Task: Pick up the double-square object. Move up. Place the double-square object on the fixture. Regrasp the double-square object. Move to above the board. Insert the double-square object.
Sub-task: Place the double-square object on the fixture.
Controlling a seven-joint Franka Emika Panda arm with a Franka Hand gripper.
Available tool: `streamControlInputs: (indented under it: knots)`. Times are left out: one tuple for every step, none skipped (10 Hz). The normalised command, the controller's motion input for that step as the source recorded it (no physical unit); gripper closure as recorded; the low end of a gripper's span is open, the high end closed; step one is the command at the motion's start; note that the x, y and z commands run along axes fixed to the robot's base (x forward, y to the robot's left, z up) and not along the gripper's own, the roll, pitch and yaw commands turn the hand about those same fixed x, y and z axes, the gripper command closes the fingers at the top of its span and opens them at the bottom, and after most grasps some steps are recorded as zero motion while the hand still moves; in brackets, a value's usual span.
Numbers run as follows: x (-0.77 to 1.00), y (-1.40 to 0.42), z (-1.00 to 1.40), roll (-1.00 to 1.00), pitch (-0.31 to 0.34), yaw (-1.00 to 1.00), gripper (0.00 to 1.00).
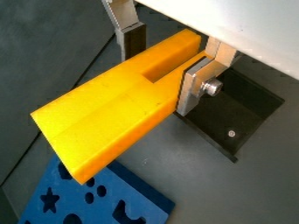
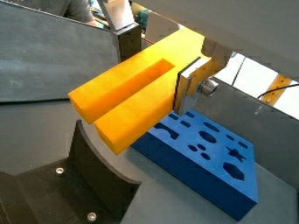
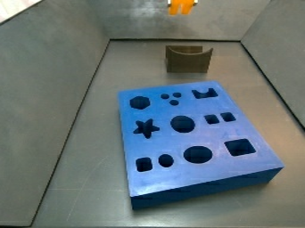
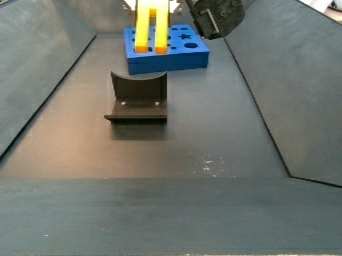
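The double-square object [image 1: 105,114], a bright yellow block with two prongs, is held in the air between the fingers of my gripper [image 1: 162,68]. One silver finger [image 1: 194,83] presses its side and the dark pad of the other sits against its far side. It also shows in a wrist view [image 2: 128,96] with the gripper [image 2: 160,63]. In a side view the object [image 4: 151,25] hangs prongs down, high above the fixture [image 4: 136,98] and in front of the blue board [image 4: 187,52]. In a side view only its tip [image 3: 180,5] shows above the fixture [image 3: 187,59].
The blue board [image 3: 197,134] with star, circle and square holes lies on the dark floor, also in both wrist views [image 1: 87,201] [image 2: 205,149]. The fixture's dark plate [image 1: 239,109] [image 2: 100,179] lies below the gripper. Grey walls enclose the floor.
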Motion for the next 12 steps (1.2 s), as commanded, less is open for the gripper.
streamControlInputs:
  knots:
    - [0.48, 0.03, -0.02, -0.16, 0.055, -0.05, 1.00]
    - [0.45, 0.03, -0.02, -0.16, 0.061, -0.05, 1.00]
    - [0.42, 0.03, -0.02, -0.16, 0.065, -0.04, 1.00]
    - [0.39, 0.03, -0.02, -0.16, 0.074, -0.05, 1.00]
    - [0.36, 0.03, -0.02, -0.16, 0.080, -0.05, 1.00]
    - [0.32, 0.03, -0.01, -0.15, 0.087, -0.05, 1.00]
    - [0.30, 0.03, -0.01, -0.15, 0.091, -0.05, 1.00]
    - [0.26, 0.03, -0.02, -0.15, 0.094, -0.05, 1.00]
    - [0.25, 0.03, -0.01, -0.15, 0.098, -0.05, 1.00]
    - [0.20, 0.13, -1.00, -1.00, 0.342, -0.02, 1.00]
    - [0.20, 0.14, -1.00, -1.00, 0.339, -0.04, 1.00]
    - [0.24, 0.14, -1.00, -0.92, 0.323, -0.15, 1.00]
